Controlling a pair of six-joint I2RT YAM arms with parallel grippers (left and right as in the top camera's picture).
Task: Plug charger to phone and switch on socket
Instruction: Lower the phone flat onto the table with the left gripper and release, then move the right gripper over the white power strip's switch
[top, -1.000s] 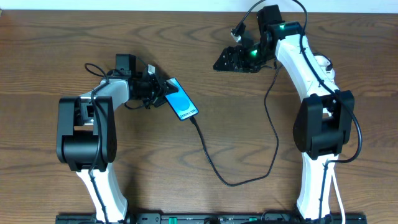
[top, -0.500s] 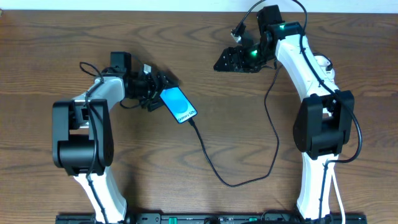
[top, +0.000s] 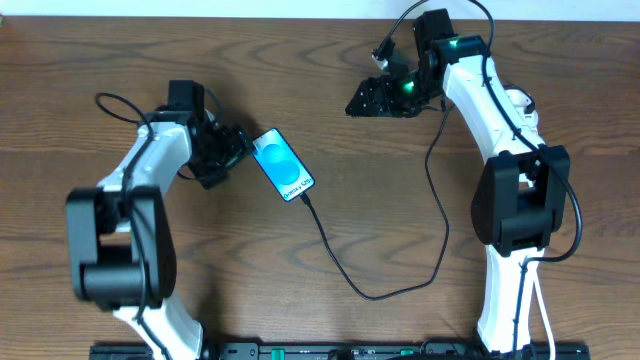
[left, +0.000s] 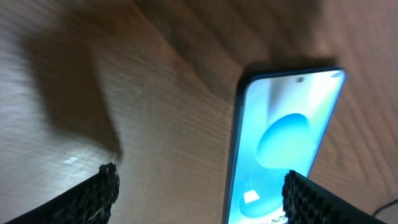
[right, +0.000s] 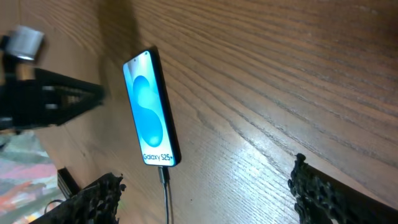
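The phone (top: 281, 165) lies flat on the wood table with its blue screen up, also in the left wrist view (left: 280, 137) and the right wrist view (right: 150, 118). The charger, a thin black cable (top: 370, 295), has its plug tip (right: 163, 176) in the phone's bottom edge and loops toward the right arm. My left gripper (top: 226, 151) stands open just left of the phone, holding nothing (left: 202, 194). My right gripper (top: 372, 97) hangs open near the table's back, with only wood and the charger's cable showing between its fingers (right: 208, 196). The socket is partly in view behind the right arm.
The table's back edge (top: 250, 14) runs close behind the right gripper. Both arm bases (top: 515, 215) stand toward the front, with a black rail (top: 320, 351) along the front edge. Some colourful clutter (right: 22, 168) shows at the lower left of the right wrist view.
My left gripper has opened, let go of the phone and drawn back to the left. The phone now lies free on the table, shifted slightly left. The right arm has barely moved.
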